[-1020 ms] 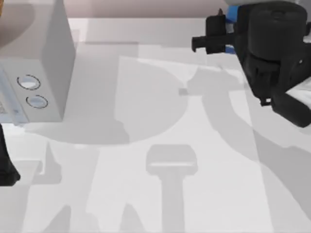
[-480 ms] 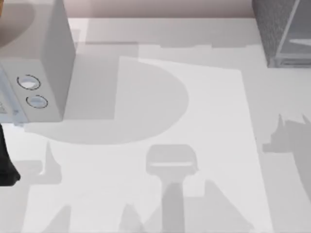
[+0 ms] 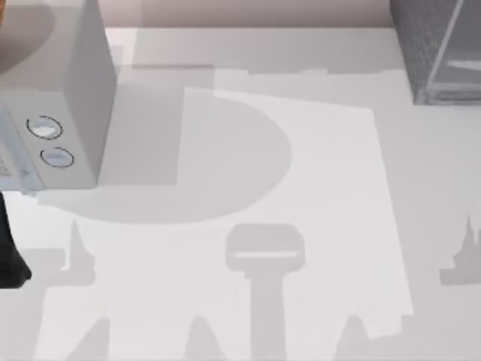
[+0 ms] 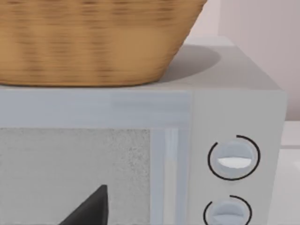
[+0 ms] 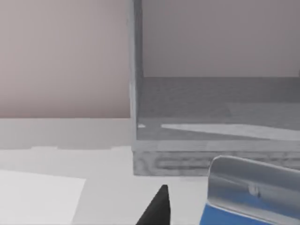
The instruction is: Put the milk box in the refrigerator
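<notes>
The microwave [image 3: 56, 98] stands at the table's [image 3: 301, 188] far left. A basket [image 4: 89, 42] sits on top of it. The refrigerator [image 3: 440, 49] stands at the far right corner. The milk box [image 5: 248, 201] is near the refrigerator's front.

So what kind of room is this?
Probably a pretend kitchen: a grey fridge stands on a white table, a microwave carries a basket, and there's a milk box.

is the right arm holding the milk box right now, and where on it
Cannot be told for sure: the right wrist view has the milk box close beside a dark fingertip, facing the refrigerator, but no contact is visible.
</notes>
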